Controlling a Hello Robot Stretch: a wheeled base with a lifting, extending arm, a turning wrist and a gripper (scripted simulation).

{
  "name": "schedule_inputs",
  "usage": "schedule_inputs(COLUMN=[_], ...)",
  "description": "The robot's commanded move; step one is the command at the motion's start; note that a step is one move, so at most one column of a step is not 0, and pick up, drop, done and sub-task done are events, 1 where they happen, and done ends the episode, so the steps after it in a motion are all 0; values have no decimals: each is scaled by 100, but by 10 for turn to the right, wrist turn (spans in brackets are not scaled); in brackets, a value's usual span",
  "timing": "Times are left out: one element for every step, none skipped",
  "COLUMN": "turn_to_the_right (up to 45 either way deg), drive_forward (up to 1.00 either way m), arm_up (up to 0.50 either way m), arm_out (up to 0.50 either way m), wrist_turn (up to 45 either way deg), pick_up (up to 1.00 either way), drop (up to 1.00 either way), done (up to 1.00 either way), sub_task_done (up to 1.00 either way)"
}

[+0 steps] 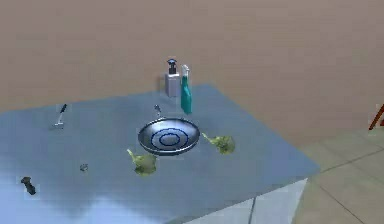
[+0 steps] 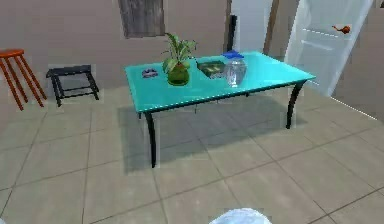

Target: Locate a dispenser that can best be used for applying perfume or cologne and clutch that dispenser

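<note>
The teal spray bottle [image 1: 186, 90] stands upright near the far edge of the blue-grey counter [image 1: 60, 150], just beside a grey pump bottle [image 1: 172, 78] on the forward view's left; whether the two touch cannot be told. Nearer the camera lies a round metal pan [image 1: 168, 136], flanked by two leafy green lumps [image 1: 142, 161] [image 1: 222, 144]. A small dark utensil [image 1: 61, 115] lies well apart toward the forward view's left, and another small dark thing [image 1: 28, 184] sits near the front corner.

The pincer's state cannot be told, so places cannot be given from it.

In the arm side view a teal counter [image 2: 270, 75] stands on the tiled floor [image 2: 100, 170]. It carries a potted plant [image 2: 178, 62], a shallow tray [image 2: 212, 68] and a clear jar [image 2: 236, 72]. A dark low stand [image 2: 72, 80] and a red-brown stool [image 2: 14, 72] stand by the wall, and a white door [image 2: 325, 45] stands behind the counter's other end.
</note>
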Motion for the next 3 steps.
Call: schedule_inputs(turn_to_the_right=[450,90,0], drive_forward=[0,0,75], arm_up=[0,0,0], arm_out=[0,0,0], wrist_turn=[0,0,0], pick_up=[0,0,0], drop=[0,0,0], done=[0,0,0], sub_task_done=[0,0,0])
